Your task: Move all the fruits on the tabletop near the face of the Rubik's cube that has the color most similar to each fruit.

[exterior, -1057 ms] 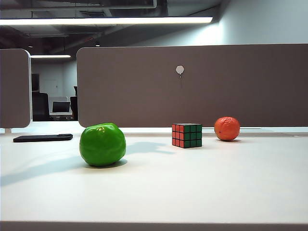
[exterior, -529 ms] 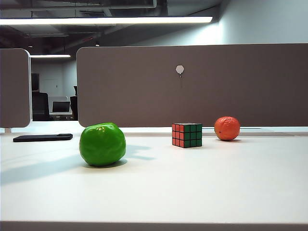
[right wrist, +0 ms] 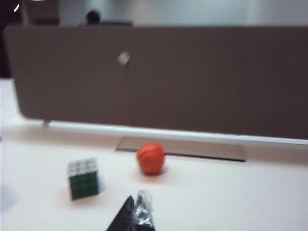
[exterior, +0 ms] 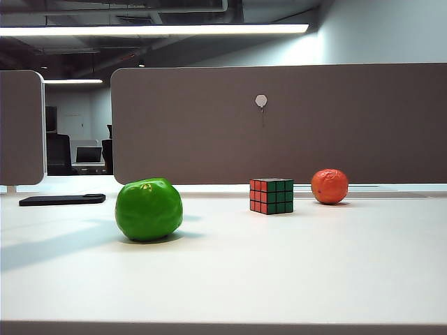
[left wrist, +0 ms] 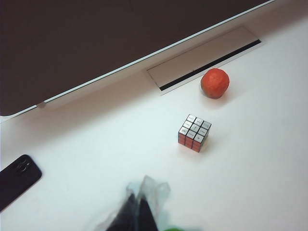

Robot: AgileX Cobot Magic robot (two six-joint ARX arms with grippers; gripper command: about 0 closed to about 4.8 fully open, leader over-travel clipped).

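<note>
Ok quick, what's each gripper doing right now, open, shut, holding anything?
Left gripper: shut, holding nothing, above the table near the green fruit.
Right gripper: jaws look together, empty, well short of the orange fruit.

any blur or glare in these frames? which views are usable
Exterior view: sharp; ceiling light strip blown out, green fruit casts a soft shadow on the tabletop. Left wrist view: mostly sharp; Rubik's cube and orange fruit clear, shut left gripper soft at the edge. Right wrist view: blurred throughout; right gripper looks shut.
</note>
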